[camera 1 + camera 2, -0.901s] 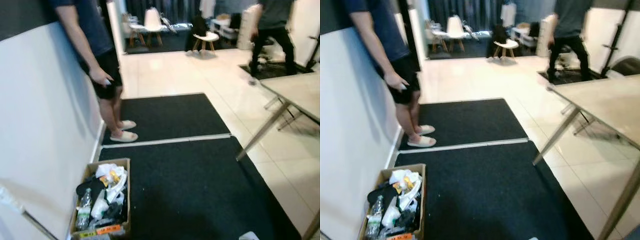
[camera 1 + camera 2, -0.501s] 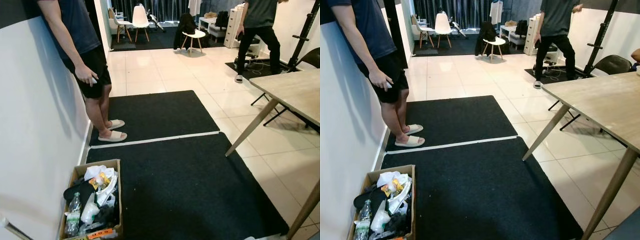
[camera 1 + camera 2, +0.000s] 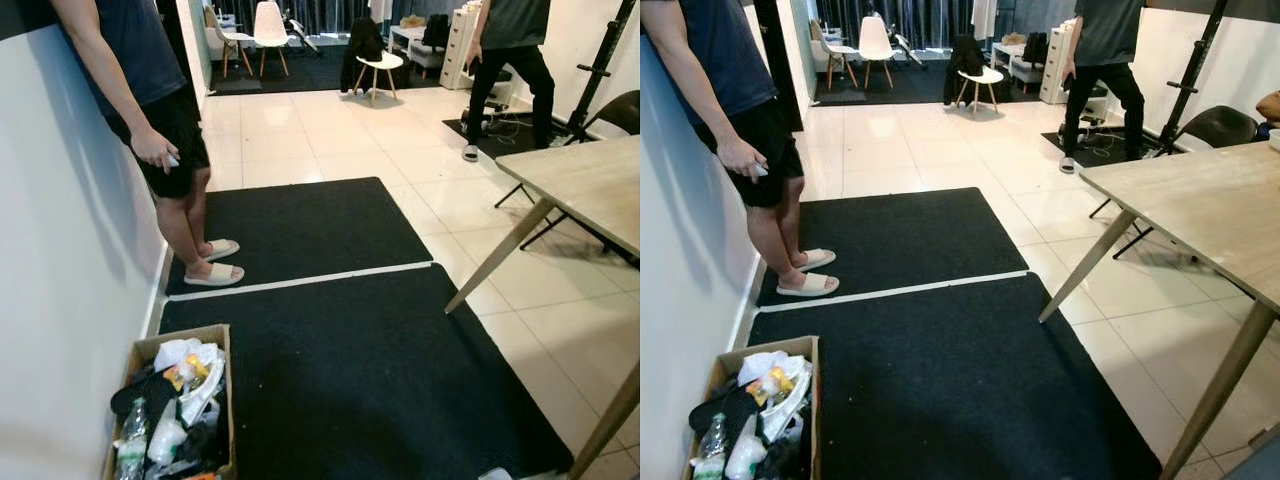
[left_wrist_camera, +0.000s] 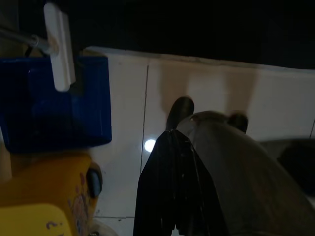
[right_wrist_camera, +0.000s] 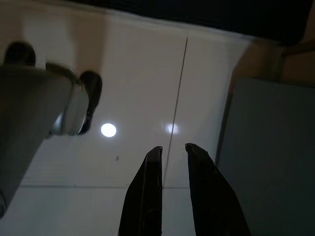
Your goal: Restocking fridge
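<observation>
On the floor ahead: two black mats (image 3: 340,330) laid end to end, a pale strip between them, white tiles (image 3: 300,140) beyond. Against the white wall (image 3: 60,300) on the left, an open cardboard box (image 3: 222,400) holding a jumble of rubbish: a clear plastic bottle (image 3: 132,450), white bags, dark wrappers. Past the box, a person (image 3: 150,110) in dark shirt and shorts, leaning on the wall, slippers on the near edge of the far mat, a small pale item in the hand (image 3: 155,152). On the right, a wooden tabletop (image 3: 1200,215) on slanted legs, corner over the tiles. Farther back, a second person (image 3: 1098,70) in dark clothes standing beside a white drawer unit (image 3: 1052,62); white chairs (image 3: 268,28) near dark curtains.

Fridge: cannot be made out in any view.

Right wrist view: right end effector (image 5: 173,150) hanging over the glossy tiles, fingers (image 5: 147,191) a narrow gap apart, gripping nothing.

Left wrist view, dark: left end effector (image 4: 172,196) low over the tiles, fingers lost in shadow, state cannot be told. Nearby, a blue bin (image 4: 59,101) and a yellow object (image 4: 44,196).
</observation>
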Motion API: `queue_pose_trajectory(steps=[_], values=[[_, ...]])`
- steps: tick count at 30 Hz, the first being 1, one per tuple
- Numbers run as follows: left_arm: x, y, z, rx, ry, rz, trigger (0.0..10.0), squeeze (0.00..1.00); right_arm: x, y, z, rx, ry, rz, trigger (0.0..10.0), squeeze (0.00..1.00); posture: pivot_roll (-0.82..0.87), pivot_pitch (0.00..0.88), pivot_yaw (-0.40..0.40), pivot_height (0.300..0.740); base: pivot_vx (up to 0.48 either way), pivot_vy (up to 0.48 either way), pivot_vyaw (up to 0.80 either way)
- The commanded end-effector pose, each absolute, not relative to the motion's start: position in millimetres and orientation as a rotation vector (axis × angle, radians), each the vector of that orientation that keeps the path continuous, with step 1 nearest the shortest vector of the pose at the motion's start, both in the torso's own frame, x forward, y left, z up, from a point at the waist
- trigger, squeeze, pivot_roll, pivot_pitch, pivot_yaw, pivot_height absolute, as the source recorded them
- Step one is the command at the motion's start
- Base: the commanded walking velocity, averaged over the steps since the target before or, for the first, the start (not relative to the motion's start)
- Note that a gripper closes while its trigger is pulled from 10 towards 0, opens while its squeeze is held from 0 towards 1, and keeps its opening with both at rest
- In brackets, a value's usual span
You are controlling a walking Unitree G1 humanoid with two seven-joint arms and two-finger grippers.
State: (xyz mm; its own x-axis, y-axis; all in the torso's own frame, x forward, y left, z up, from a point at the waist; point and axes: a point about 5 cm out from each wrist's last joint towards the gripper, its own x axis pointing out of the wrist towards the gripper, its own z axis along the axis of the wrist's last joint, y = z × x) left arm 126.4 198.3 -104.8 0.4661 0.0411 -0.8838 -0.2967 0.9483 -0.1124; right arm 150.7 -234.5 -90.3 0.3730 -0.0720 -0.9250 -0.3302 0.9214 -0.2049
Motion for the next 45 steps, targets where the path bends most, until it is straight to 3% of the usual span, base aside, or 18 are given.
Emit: queue_pose_trajectory(steps=[1, 7, 36, 45], values=[[125.2, 198.2, -105.3, -0.259, 1.077, 0.205, 10.0, 0.0, 147.5, -238.1, -90.6, -0.383, 1.195, 0.158, 10.0, 0.0, -0.09, 0.0, -0.008, 0.74, 0.289, 0.0, 0.0], [125.3, 197.6, -105.4, -0.257, 1.079, 0.2, 10.0, 0.0, 144.6, -239.4, -91.4, -0.393, 1.209, 0.158, 10.0, 0.0, -0.09, 0.0, -0.008, 0.74, 0.287, 0.0, -0.78], [125.7, 192.1, -106.0, -0.262, 1.081, 0.187, 10.0, 0.0, 145.7, -242.8, -90.3, -0.412, 1.208, 0.144, 10.0, 0.0, -0.1, 0.0, -0.013, 0.74, 0.286, 0.0, 0.0], [125.2, 192.0, -106.2, -0.259, 1.082, 0.185, 10.0, 0.0, 144.3, -242.8, -90.9, -0.415, 1.218, 0.137, 10.0, 0.0, -0.1, 0.0, -0.009, 0.74, 0.283, 0.0, -0.79]])
